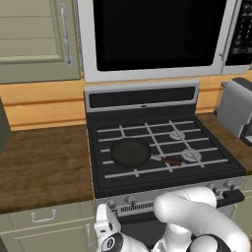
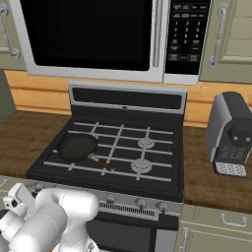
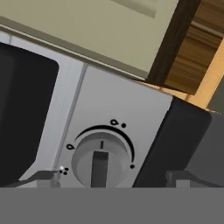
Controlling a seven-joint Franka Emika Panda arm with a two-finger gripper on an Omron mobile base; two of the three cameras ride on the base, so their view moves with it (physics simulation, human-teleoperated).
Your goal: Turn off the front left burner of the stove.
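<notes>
Nearby, skillet [image 1: 130, 152] on stove [image 1: 162, 189], coffee machine [image 1: 236, 105] right, microwave [image 1: 152, 37] above

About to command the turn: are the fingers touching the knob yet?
Cannot tell. In the hand view the knob sits between the fingers, close in, but neither contact nor a gap shows plainly.

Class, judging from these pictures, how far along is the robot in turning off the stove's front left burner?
Done: the arm has reached down to the stove front, and the hand view sits close on a round silver knob. In hand: lining the gripper up, its tips either side of the knob, not visibly clamped. Left: grip and turn it. The skillet covers the front left burner, so no flame can be judged.
</notes>
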